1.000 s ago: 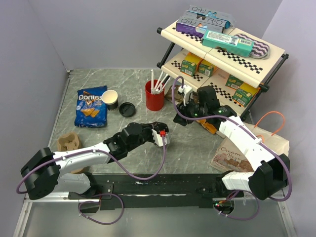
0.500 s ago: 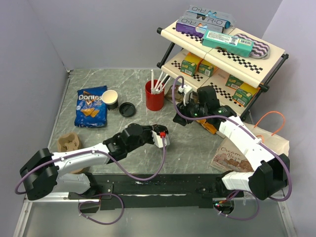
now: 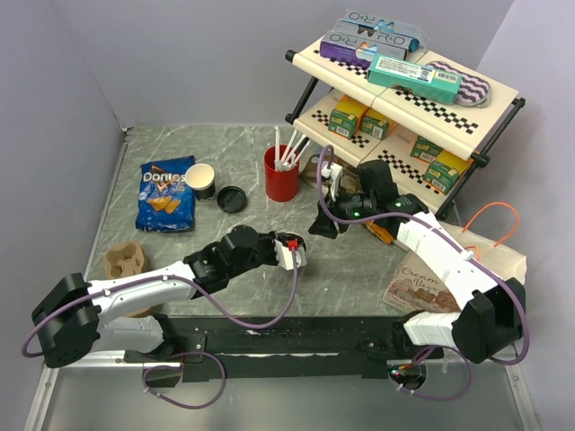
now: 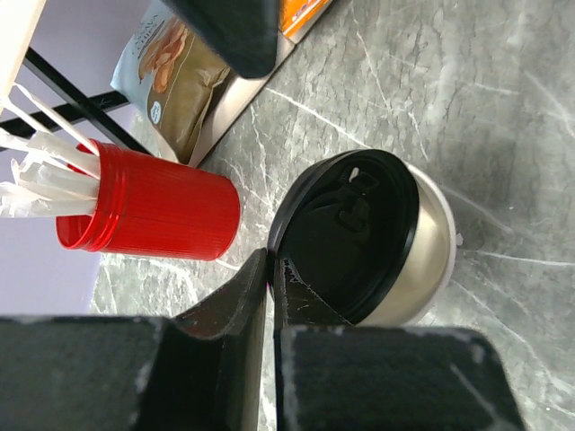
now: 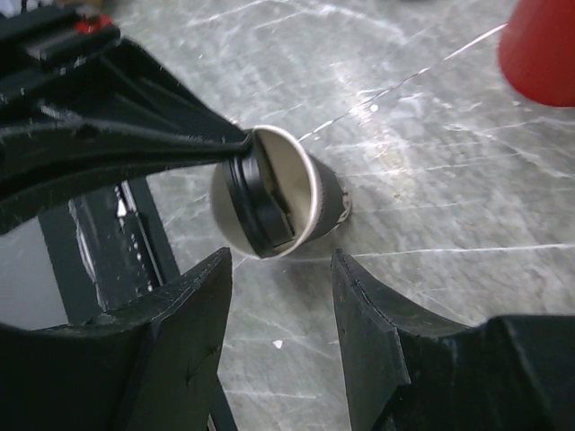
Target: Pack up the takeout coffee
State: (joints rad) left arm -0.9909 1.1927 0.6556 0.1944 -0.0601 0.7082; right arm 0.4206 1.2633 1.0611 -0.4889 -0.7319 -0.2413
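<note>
The takeout coffee cup (image 5: 310,202) is held above the marble table with its cream mouth tipped toward the right wrist camera. Its black lid (image 4: 355,233) sits askew in the mouth. My left gripper (image 4: 270,259) is shut on the lid's rim, with only a hairline gap between its fingers. My right gripper (image 5: 278,260) is open just short of the cup, one finger to each side, touching nothing. In the top view the left gripper (image 3: 294,254) and right gripper (image 3: 321,224) nearly meet, and the cup is hidden between them.
Another open paper cup (image 3: 199,180) and a loose black lid (image 3: 231,198) lie at the back left by a Doritos bag (image 3: 165,193). A red cup of white straws (image 3: 281,175) stands just behind the grippers. Brown cup carrier (image 3: 124,260) left, stocked shelf rack (image 3: 404,90) and printed bag (image 3: 422,283) right.
My right gripper has come a little nearer and opened slightly wider. The left gripper has drifted a little nearer.
</note>
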